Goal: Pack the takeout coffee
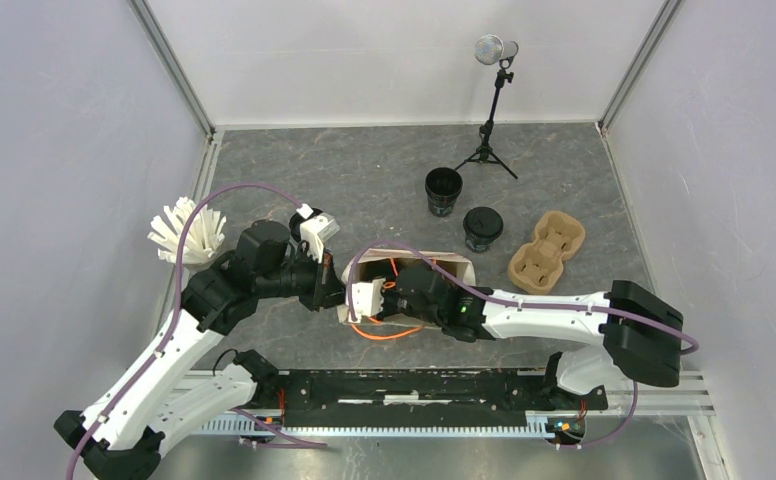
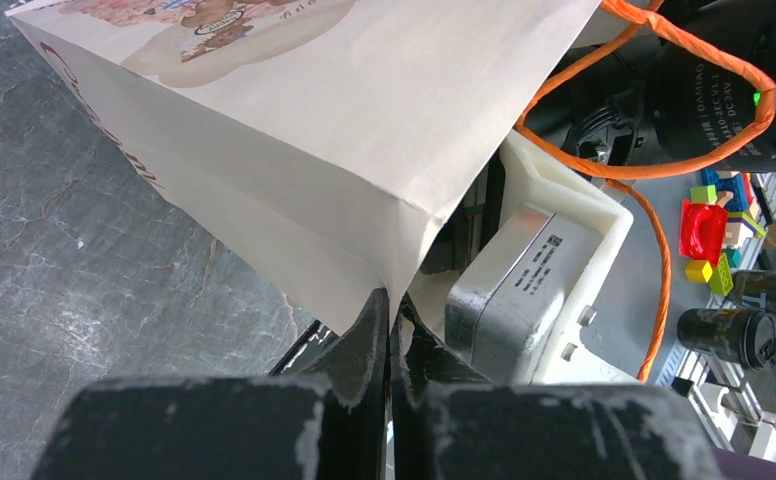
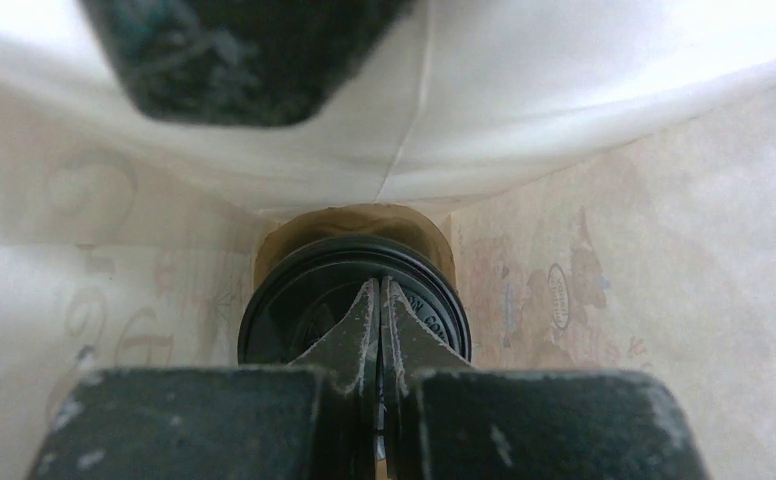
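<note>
The beige paper bag [image 1: 414, 259] stands upright in front of the arms, and its orange handles [image 1: 384, 333] hang toward the near edge. My left gripper [image 2: 394, 300] is shut on the bag's rim corner [image 2: 364, 200] at the bag's left side [image 1: 338, 290]. My right gripper [image 3: 380, 287] reaches down inside the bag, hidden from the top view. It is shut, with its tips just over the black lid of a coffee cup [image 3: 294, 290] that sits in a brown carrier [image 3: 354, 222] at the bag's bottom. Two more black cups [image 1: 443, 191] [image 1: 483, 228] stand upright behind the bag.
A second brown pulp carrier [image 1: 547, 250] lies to the right of the cups. A small tripod with a microphone [image 1: 492, 110] stands at the back. A white spiky object [image 1: 184, 234] sits at the left, beside the left arm. Walls close in the table.
</note>
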Robot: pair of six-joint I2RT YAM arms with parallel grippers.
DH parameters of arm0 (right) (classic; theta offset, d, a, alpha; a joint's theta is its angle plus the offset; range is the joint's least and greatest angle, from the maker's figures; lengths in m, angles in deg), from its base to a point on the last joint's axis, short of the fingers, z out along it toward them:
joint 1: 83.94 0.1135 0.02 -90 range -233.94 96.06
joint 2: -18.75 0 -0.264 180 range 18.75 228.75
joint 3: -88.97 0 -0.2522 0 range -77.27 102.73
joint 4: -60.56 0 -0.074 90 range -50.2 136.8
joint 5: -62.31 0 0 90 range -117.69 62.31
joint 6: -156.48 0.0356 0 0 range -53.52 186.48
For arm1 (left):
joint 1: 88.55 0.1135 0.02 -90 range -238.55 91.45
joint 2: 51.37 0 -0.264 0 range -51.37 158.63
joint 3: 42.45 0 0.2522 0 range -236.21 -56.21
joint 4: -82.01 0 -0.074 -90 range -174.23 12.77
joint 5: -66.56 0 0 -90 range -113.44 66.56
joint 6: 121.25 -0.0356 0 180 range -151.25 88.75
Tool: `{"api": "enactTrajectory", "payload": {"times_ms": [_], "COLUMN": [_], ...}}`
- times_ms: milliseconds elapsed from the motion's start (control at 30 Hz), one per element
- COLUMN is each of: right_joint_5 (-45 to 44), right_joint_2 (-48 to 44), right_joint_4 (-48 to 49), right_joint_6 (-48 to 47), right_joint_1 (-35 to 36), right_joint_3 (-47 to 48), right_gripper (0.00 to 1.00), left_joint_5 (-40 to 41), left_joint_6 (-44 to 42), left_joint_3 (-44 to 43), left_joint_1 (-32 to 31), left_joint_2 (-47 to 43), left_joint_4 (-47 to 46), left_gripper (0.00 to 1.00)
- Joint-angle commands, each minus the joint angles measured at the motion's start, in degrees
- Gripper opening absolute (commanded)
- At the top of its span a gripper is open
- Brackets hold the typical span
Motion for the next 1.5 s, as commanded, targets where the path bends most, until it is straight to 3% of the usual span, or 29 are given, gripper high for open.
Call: {"api": "enactTrajectory", "payload": {"times_ms": [0, 333, 767, 1467], "right_joint_5": [0.76, 0.96, -3.53, -3.31], "right_joint_2": [-2.88, -6.05, -0.27, 1.59], "right_joint_4": [-4.61, -5.39, 1.57, -0.45], "right_joint_6": [2.64, 3.47, 1.66, 4.07], "right_joint_1": [-0.79, -0.79, -2.48, -3.15], "right_joint_3": [2.16, 1.39, 0.76, 0.83], "right_gripper": [0.0, 0.0, 0.0, 0.0], "left_joint_5": [-1.74, -1.67, -2.49, -2.2], "left_joint_6": [1.72, 0.56, 0.85, 1.56], "left_joint_3": [0.6, 0.06, 0.28, -0.55], "left_joint_1": [0.04, -0.03, 0.02, 0.03], "left_joint_2": [-0.77, 0.75, 1.01, 1.9], "left_joint_4": [-2.1, -2.18, -2.62, -3.59], "left_gripper": [0.02, 0.02, 0.02, 0.02]}}
